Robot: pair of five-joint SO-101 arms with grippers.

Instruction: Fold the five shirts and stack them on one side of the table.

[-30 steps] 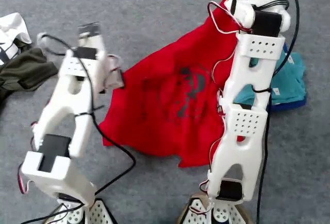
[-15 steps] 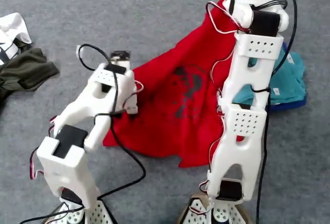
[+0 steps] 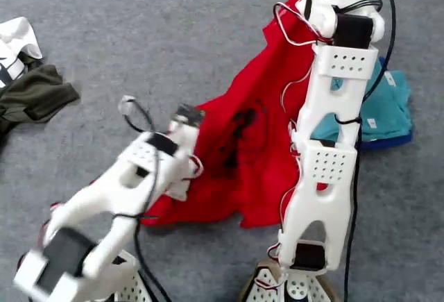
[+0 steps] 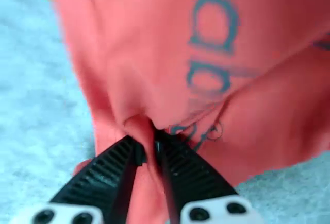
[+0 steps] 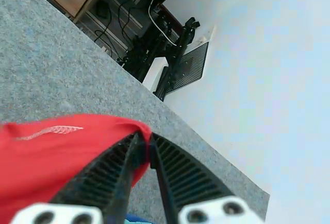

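"On the grey table (image 3: 139, 38), how much of the folding can be judged done?"

"Two shirts appear finished: a teal shirt (image 3: 392, 104) is laid folded on a blue shirt (image 3: 388, 142) at the right-hand side. A dark green shirt (image 3: 35, 97) and a white shirt (image 3: 17, 38) are left crumpled at the far left edge. The red shirt (image 3: 243, 149) is the one in hand — so three are judged yet to be folded and stacked."

"Where is the red shirt held relative to the jaws?"

"It is gripped at two places. The left gripper (image 4: 149, 147) is closed on a pinch of red cloth near the printed design. The fold is bunched between its black jaws, and the rest of the shirt is spread beyond them. The right gripper (image 5: 147, 149) is closed on a thin edge of the shirt at the far side of the table, raised off the surface — the cloth is draped down from it toward the left arm. Between the two holds the shirt is hung as a slanted sheet, its near hem rested on the table."
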